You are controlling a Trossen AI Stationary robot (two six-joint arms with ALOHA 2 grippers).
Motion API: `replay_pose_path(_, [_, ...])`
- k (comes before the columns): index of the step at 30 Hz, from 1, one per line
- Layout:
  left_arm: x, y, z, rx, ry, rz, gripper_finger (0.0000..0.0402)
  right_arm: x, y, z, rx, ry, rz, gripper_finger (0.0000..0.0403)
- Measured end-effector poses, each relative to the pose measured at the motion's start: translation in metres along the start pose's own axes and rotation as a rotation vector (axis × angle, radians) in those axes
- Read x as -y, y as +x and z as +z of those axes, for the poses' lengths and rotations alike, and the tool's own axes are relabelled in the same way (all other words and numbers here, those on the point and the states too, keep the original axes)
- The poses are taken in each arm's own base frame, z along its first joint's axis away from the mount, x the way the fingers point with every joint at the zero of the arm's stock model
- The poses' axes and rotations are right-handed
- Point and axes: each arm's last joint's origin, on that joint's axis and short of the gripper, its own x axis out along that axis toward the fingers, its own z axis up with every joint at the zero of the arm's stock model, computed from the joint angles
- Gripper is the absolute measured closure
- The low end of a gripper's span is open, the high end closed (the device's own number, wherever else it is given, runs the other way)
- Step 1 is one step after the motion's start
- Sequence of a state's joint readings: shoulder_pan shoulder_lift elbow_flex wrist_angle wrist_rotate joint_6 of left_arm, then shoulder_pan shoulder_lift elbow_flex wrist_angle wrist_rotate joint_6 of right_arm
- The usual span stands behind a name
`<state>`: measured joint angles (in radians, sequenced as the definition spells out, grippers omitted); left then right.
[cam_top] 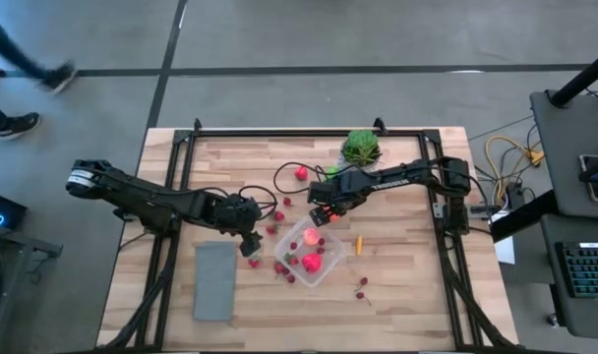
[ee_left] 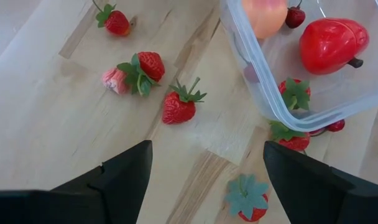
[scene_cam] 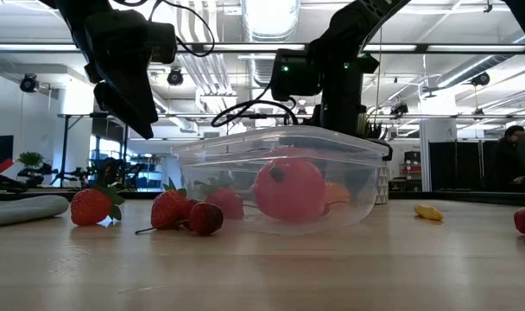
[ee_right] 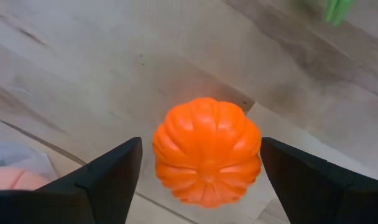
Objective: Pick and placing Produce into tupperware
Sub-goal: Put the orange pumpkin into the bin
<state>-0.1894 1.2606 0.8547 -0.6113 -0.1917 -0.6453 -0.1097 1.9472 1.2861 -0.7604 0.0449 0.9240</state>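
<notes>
The clear tupperware [cam_top: 317, 254] sits mid-table and holds a big red fruit [ee_left: 332, 42], a peach-coloured piece [ee_left: 263, 14] and a few berries. Red strawberries [ee_left: 179, 106] and a pink piece [ee_left: 113, 81] lie on the wood to its left. My left gripper [ee_left: 207, 144] hangs open above them [cam_top: 250, 241]. Just beyond the box's far corner, my right gripper [cam_top: 324, 211] points straight down, open. An orange toy pumpkin [ee_right: 206, 151] rests on the table between its two fingers [ee_right: 200, 142], with a gap showing on one side.
A spiky green plant [cam_top: 360, 147] stands at the far edge, behind the right arm. A flat grey rectangle [cam_top: 215, 280] lies near left. A small yellow-orange piece [cam_top: 358, 244], cherries [cam_top: 363, 287] and a red berry [cam_top: 301, 173] lie scattered around the box.
</notes>
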Motion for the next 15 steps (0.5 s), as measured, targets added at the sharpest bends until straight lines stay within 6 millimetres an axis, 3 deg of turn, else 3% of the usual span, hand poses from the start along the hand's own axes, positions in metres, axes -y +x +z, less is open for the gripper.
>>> replay_pose_path(9, [0.0,0.0,0.0,0.0,0.0,0.0,0.0109,0.0001,0.0,-0.0001,-0.001,0.0,-0.001,0.0149])
replay_pose_path(15, [0.0,0.0,0.0,0.0,0.001,0.0,0.0109,0.0002,-0.0005,-0.0001,0.0,-0.009,0.0,0.0165])
